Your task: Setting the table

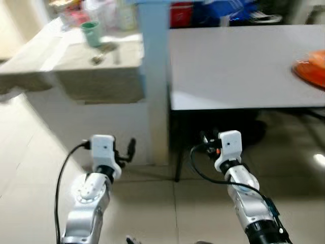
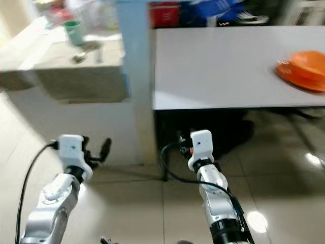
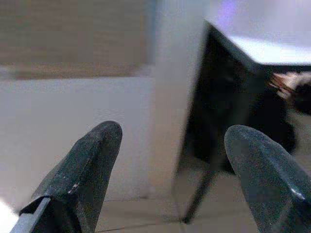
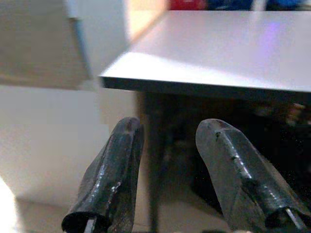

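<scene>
1. Step in hand, judged: approach. The robot stands short of the desk (image 1: 244, 66), both arms low over the floor tiles, nothing held.
2. Left gripper (image 3: 170, 170): jaws apart, empty, aimed at the pale pillar (image 1: 152, 76) and a dark desk leg. Right gripper (image 4: 170, 165): jaws apart, empty, below the desk edge.
3. Task things: orange plates (image 2: 303, 69) lie on the desk's far right side, well apart from both grippers. Green cup (image 1: 92, 33) and what looks like cutlery sit on the cloth-covered counter (image 1: 76, 61), left of the pillar; blurred, so not sure.
4. To do it well: close in first, raise arms above desk level before reaching, keep wrists clear of the desk edge & pillar.
5. Risk: right arm's cable snagging under the edge.
</scene>
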You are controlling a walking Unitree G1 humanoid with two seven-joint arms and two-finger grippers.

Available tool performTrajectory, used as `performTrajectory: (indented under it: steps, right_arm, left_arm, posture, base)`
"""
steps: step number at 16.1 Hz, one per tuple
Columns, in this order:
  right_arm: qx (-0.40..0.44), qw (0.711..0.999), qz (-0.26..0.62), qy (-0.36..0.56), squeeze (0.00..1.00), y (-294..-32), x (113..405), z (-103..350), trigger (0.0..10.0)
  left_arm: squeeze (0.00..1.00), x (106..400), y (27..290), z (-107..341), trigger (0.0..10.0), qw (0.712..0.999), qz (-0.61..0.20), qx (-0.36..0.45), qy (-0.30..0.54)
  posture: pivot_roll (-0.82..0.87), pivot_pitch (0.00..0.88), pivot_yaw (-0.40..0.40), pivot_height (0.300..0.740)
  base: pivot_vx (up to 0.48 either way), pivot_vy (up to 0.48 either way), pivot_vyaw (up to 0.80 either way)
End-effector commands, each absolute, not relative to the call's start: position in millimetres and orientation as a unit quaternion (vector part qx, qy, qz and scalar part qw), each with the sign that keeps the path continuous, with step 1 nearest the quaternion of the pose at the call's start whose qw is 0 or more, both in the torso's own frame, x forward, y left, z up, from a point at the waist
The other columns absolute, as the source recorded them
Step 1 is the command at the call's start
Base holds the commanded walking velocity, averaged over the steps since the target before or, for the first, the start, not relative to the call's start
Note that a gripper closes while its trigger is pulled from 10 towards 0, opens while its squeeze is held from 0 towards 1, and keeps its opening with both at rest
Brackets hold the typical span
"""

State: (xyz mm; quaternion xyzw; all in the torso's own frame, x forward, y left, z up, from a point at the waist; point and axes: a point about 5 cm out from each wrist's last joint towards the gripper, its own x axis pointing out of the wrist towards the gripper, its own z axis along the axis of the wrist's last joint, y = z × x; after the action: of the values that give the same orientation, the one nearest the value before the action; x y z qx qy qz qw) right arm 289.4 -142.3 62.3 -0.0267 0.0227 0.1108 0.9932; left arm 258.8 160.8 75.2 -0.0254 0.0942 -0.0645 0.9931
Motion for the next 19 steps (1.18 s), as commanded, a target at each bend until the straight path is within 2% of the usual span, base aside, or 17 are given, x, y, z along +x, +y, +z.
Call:
performTrajectory:
  steps: [1,3,5,7,12,14,17,19]
  right_arm:
    - [-0.027,0.994,0.102,0.014,0.0,-143.0,287.8,65.0,10.0]
    - [-0.021,0.997,0.08,0.011,0.0,-140.3,287.9,66.1,10.0]
    - [-0.021,0.996,0.083,0.012,0.0,-138.5,288.4,65.7,10.0]
    - [-0.024,0.996,0.082,0.014,0.0,-140.7,289.9,65.6,10.0]
    - [0.013,0.996,0.083,0.002,0.0,-141.2,288.4,68.9,10.0]
    - [0.015,0.998,0.06,-0.014,0.0,-153.8,290.1,78.0,10.0]
    - [-0.015,0.998,0.056,-0.01,0.0,-173.6,273.3,79.0,10.0]
    - [-0.026,0.998,0.058,-0.008,0.0,-178.7,261.1,80.3,10.0]
  left_arm:
    - [0.0,259.9,163.5,74.7,10.0,0.993,-0.063,-0.013,0.095]
    - [0.0,265.2,170.6,78.8,10.0,0.995,-0.045,-0.022,0.087]
    - [0.0,268.5,168.0,83.8,10.0,0.996,-0.058,0.001,0.073]
    - [0.0,268.7,168.9,83.4,10.0,0.996,-0.049,-0.014,0.074]
    - [0.0,272.6,173.3,88.3,10.0,0.998,-0.028,-0.024,0.053]
    - [0.0,278.1,190.6,105.5,10.0,1.0,-0.004,-0.019,0.022]
    - [0.0,260.4,211.0,109.6,10.0,1.0,0.007,-0.01,0.028]
    - [0.0,248.1,212.0,104.2,10.0,0.999,-0.001,-0.011,0.046]
  posture:
    - [-0.15,0.0,0.081,0.74]
    - [-0.15,0.0,0.085,0.74]
    - [-0.15,0.0,0.083,0.74]
    - [-0.15,0.0,0.081,0.74]
    - [-0.15,0.0,0.079,0.74]
    - [-0.15,0.0,0.079,0.74]
    - [-0.16,0.0,0.082,0.74]
    - [-0.17,0.0,0.081,0.74]
  base:
    - [0.0,0.0,0.0]
    - [0.0,0.0,0.0]
    - [0.0,0.0,0.0]
    - [0.0,0.0,0.0]
    - [0.0,0.48,0.0]
    - [0.0,0.48,0.0]
    - [0.0,0.48,0.0]
    - [0.0,0.48,0.0]
